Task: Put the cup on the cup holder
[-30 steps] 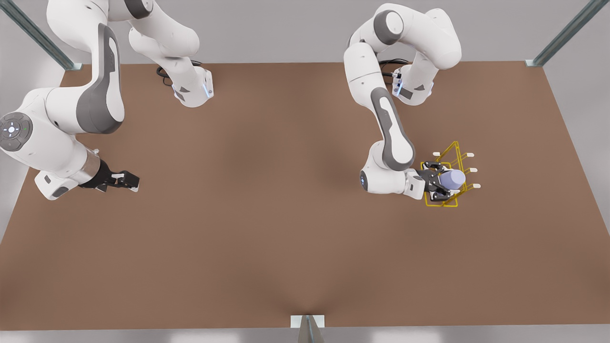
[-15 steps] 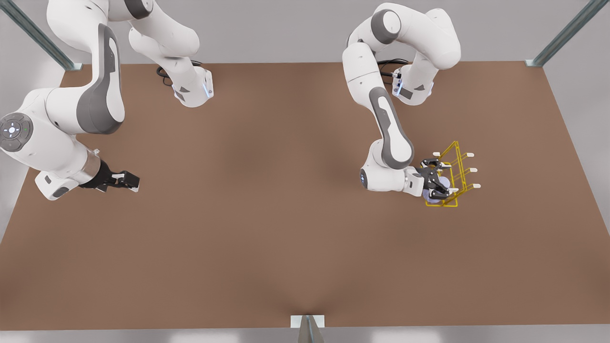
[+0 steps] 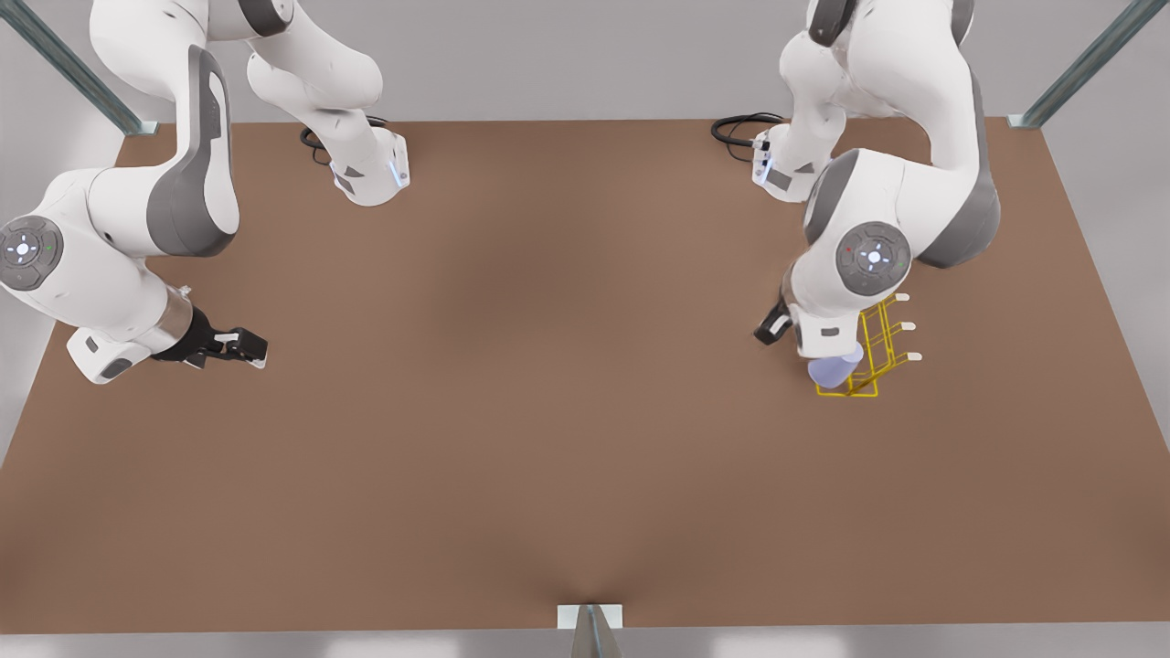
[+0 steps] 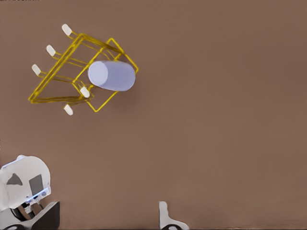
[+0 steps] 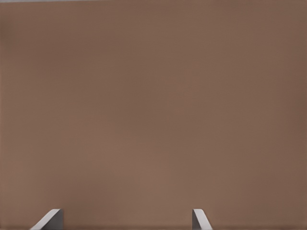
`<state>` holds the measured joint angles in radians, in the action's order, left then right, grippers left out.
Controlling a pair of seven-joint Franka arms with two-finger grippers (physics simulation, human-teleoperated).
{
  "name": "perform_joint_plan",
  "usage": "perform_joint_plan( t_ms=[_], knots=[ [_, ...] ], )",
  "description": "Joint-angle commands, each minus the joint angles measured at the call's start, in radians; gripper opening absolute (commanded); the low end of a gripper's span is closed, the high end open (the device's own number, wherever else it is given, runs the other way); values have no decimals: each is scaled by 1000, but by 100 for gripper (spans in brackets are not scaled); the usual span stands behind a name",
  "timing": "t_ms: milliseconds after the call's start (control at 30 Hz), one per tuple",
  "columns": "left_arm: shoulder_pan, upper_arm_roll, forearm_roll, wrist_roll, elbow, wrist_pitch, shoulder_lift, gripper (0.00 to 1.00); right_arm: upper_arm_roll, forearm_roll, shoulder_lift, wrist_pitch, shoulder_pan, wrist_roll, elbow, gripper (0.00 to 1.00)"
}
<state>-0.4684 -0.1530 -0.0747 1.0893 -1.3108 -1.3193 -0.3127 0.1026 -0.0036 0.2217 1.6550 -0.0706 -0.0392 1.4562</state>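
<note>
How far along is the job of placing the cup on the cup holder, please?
Done: the cup sits tilted on a prong of the cup holder. In hand: nothing; the left gripper hangs above it, jaws open. The right gripper waits open at the front view's left. Left: apparently nothing.

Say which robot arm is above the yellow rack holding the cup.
The left arm, at the front view's right: the left gripper hangs above the cup holder and cup. The right gripper waits far away.

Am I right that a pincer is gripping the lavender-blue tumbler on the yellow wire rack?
Not quite: no pincer grips it. The left wrist view shows the lavender-blue tumbler resting free on the yellow wire rack, the left pincer open and apart.
</note>
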Motion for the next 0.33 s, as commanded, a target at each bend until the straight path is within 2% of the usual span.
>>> perform_joint_plan(
  t_ms=[0,67,300],
  knots=[
    [54,52,29,-1200,-50,-81,43,100,0,1,-2,0,0,1,1,100],
    [54,43,30,-1154,5,26,32,100,0,1,-1,8,2,-1,4,100],
    [54,27,39,-1140,7,55,32,100,-1,-1,7,48,-3,1,6,100]
  ],
)
